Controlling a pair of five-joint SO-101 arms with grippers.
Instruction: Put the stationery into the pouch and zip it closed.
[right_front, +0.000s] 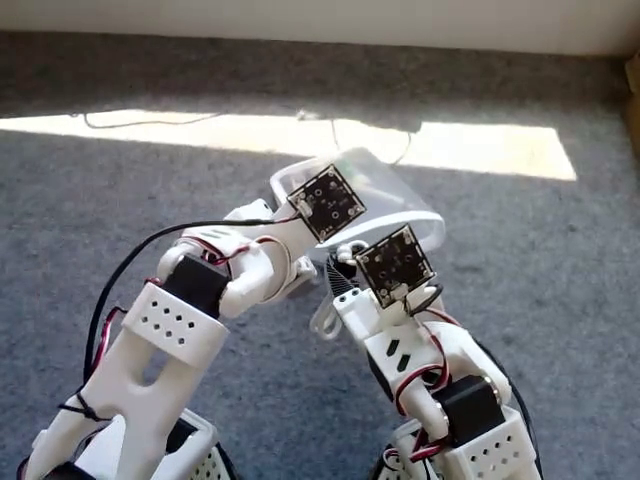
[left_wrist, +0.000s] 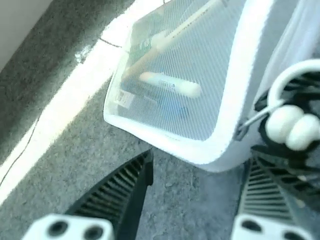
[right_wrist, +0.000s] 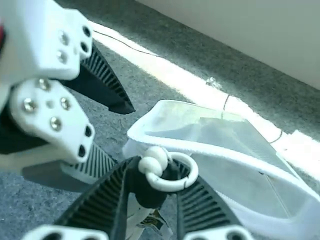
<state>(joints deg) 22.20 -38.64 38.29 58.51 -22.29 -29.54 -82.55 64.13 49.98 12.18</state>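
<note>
The white mesh pouch (right_front: 385, 195) lies on the grey carpet just beyond both wrists. Through its mesh (left_wrist: 200, 75) I see a pale marker (left_wrist: 170, 85), a blue item (left_wrist: 172, 107) and a long pencil (left_wrist: 185, 25) inside. My left gripper (left_wrist: 200, 162) is open, its fingers standing either side of the pouch's near corner without touching it. My right gripper (right_wrist: 157, 175) is shut on the zipper pull (right_wrist: 160, 167), a white ring with beads, at the pouch's white zipper edge (right_wrist: 220, 155). The pull (left_wrist: 292, 125) is also in the left wrist view, held in black fingers.
Grey carpet (right_front: 540, 260) surrounds the pouch. A bright strip of sunlight (right_front: 200, 130) crosses it behind the pouch, with a thin cable (right_front: 150, 122) lying in it. A pale wall (right_wrist: 260, 30) runs along the far side. The two arms stand close together.
</note>
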